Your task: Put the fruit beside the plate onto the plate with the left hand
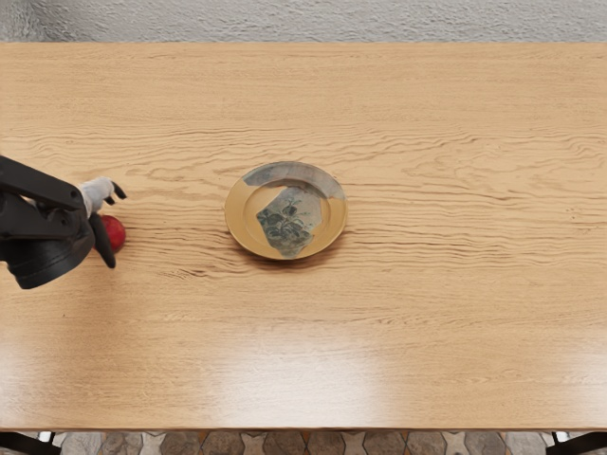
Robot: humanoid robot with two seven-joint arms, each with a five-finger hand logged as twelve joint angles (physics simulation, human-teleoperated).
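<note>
A small red fruit (115, 231) lies on the wooden table, well to the left of a shiny golden plate (285, 209) whose dish holds nothing. My left hand (102, 216) comes in from the left edge and sits right at the fruit, covering its left side. One dark finger (102, 243) reaches down in front of the fruit and other fingertips (116, 192) stick out above it. The fingers stand around the fruit, but whether they press on it cannot be told. The right arm does not show.
The wooden table (427, 313) stretches wide on all sides of the plate. Its far edge meets a grey wall at the top, and its near edge runs along the bottom of the picture.
</note>
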